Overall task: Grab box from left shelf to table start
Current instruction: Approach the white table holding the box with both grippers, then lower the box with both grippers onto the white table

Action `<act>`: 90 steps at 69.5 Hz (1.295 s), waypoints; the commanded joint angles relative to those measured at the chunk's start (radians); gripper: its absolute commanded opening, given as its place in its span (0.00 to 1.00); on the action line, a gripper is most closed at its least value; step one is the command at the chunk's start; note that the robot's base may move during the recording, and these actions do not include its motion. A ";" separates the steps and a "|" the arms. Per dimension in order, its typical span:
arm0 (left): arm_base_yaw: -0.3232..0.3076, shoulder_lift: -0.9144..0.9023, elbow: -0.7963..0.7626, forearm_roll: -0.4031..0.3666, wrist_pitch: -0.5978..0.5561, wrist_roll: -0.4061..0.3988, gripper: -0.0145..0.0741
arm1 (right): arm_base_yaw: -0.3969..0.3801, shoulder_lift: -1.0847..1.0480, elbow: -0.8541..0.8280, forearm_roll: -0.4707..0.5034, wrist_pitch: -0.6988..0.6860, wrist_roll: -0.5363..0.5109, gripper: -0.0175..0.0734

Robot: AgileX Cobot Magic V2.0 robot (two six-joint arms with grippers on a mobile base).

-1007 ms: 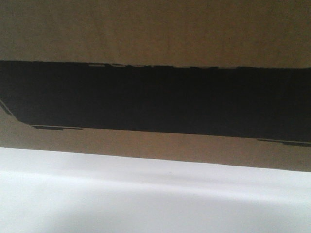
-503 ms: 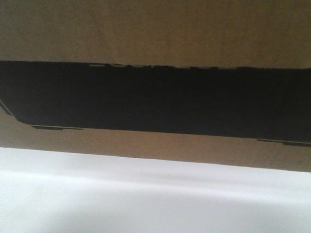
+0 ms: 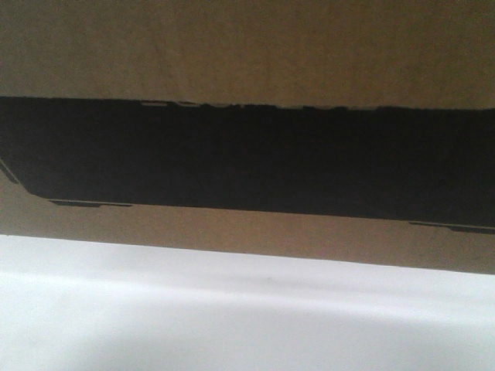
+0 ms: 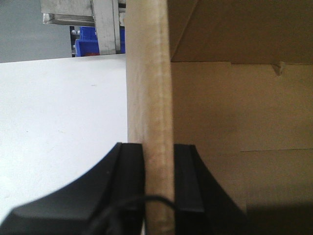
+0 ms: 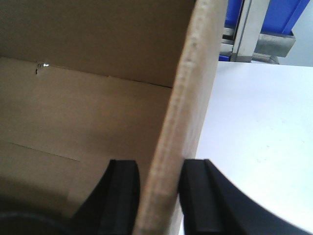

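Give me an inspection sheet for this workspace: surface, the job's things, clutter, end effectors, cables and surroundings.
Surface: white table, plain and smooth.
Job's things: brown cardboard box with a wide black printed panel, open at the top, at the table; whether it rests on it cannot be told. Metal shelf stands beyond the table's far edge.
Clutter: nothing seen.
End effectors: left end effector shut on one upright box wall; right end effector shut on the opposite wall.
Cables: one thin black cable crossing the left end effector's base.
Surroundings: blue bins by the shelf; grey floor behind.
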 commanded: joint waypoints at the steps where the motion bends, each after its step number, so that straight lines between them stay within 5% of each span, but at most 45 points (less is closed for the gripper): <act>1: -0.016 -0.012 -0.041 -0.090 -0.181 -0.004 0.06 | 0.004 0.007 -0.034 0.061 -0.124 -0.030 0.26; 37: -0.014 -0.012 -0.059 -0.111 -0.183 -0.004 0.06 | 0.004 0.049 -0.051 0.149 -0.083 -0.031 0.26; 65: 0.101 0.187 -0.241 -0.085 0.139 -0.069 0.06 | 0.004 0.430 -0.318 0.177 0.158 -0.074 0.26; 90: 0.127 0.365 -0.241 -0.087 0.111 -0.082 0.06 | 0.004 0.644 -0.326 0.177 0.060 -0.117 0.26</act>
